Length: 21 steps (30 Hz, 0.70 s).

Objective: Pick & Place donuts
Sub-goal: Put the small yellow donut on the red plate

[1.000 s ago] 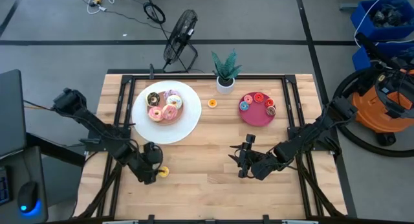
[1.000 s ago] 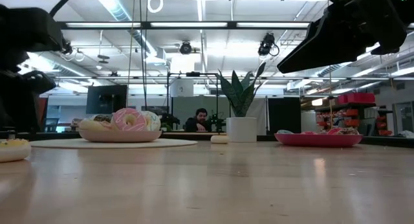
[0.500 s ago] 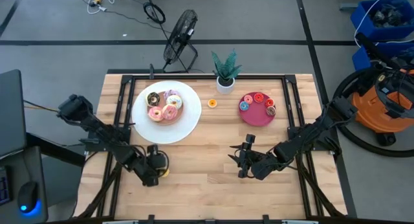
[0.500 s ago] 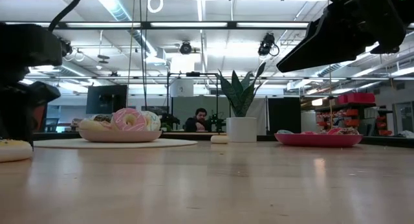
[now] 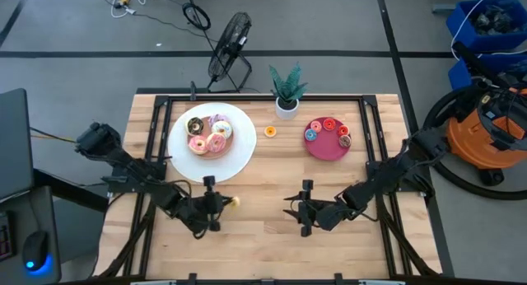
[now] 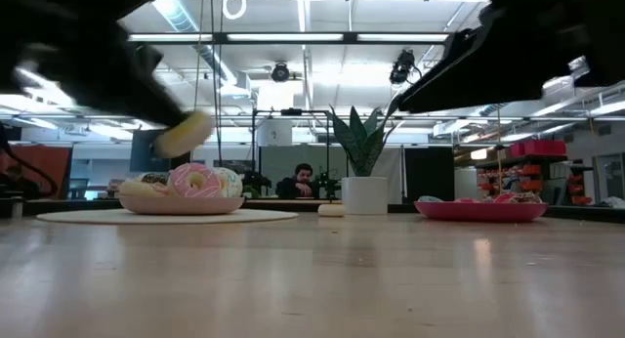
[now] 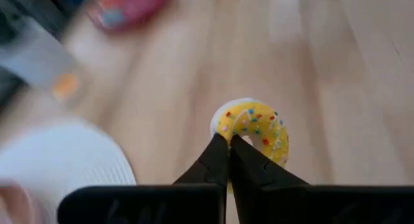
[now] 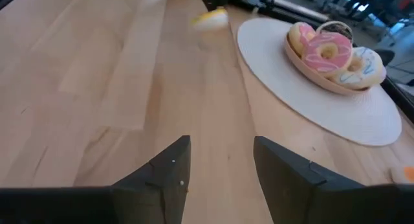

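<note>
- Carrying the yellow donut (image 5: 234, 202) clear of the surface, our left tool (image 7: 228, 145) is clenched on its rim, near the middle of the surface front to back, left of centre.
- We judge the white plate (image 5: 240, 160), with its bowl of frosted donuts (image 5: 209, 135), lies just beyond toward the far edge; the left arm is nearer.
- Our right tool (image 8: 217, 160) hovers released, front centre, holding nothing.
- Magenta dish (image 5: 328, 148), potted plant (image 5: 286, 89) and a tiny orange ring (image 5: 270, 132) stand well apart; nothing blocks the way.
</note>
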Each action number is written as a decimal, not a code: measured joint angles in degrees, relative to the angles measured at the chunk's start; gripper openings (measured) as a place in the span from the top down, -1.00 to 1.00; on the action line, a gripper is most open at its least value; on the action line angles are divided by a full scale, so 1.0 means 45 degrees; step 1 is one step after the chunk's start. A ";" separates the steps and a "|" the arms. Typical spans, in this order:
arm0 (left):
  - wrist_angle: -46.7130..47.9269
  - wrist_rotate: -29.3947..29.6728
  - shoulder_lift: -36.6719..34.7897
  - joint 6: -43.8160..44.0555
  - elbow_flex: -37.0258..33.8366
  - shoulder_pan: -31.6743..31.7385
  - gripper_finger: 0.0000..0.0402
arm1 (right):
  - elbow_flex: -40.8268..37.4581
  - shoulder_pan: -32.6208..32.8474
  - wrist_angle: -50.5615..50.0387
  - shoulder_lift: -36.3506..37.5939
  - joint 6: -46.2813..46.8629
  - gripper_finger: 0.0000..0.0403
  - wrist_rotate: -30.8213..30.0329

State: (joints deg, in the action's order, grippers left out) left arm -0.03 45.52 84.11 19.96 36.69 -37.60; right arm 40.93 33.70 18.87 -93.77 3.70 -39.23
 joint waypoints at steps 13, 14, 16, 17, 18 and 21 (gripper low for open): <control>-1.1765 0.2053 0.4474 -0.7299 0.0023 0.2099 0.96 | 0.0000 -0.1387 0.5607 -0.2666 -0.0424 0.12 0.0297; -1.2034 0.2075 0.4641 -0.7404 0.0023 0.2205 0.96 | -0.0005 -0.1407 0.5709 -0.2668 -0.0450 0.12 0.0301; -1.2477 0.2079 0.4861 -0.7522 0.0022 0.2371 0.96 | 0.0000 -0.1491 0.6019 -0.2663 -0.0336 0.12 0.0293; -1.2531 0.2083 0.4890 -0.7515 0.0023 0.2427 0.96 | 0.0000 -0.1564 0.6187 -0.2663 -0.0302 0.12 0.0279; -1.2536 0.2094 0.4898 -0.7505 0.0023 0.2463 0.96 | 0.0000 -0.1641 0.6346 -0.2663 -0.0274 0.12 0.0274; -1.2547 0.2087 0.4898 -0.7269 0.0023 0.2485 0.96 | 0.0000 -0.1995 0.6491 -0.2663 0.0137 0.12 0.0263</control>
State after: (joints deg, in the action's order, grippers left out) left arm -56.49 54.91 106.15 -12.75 36.80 -26.41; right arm 40.93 24.72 48.08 -105.75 4.31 -38.04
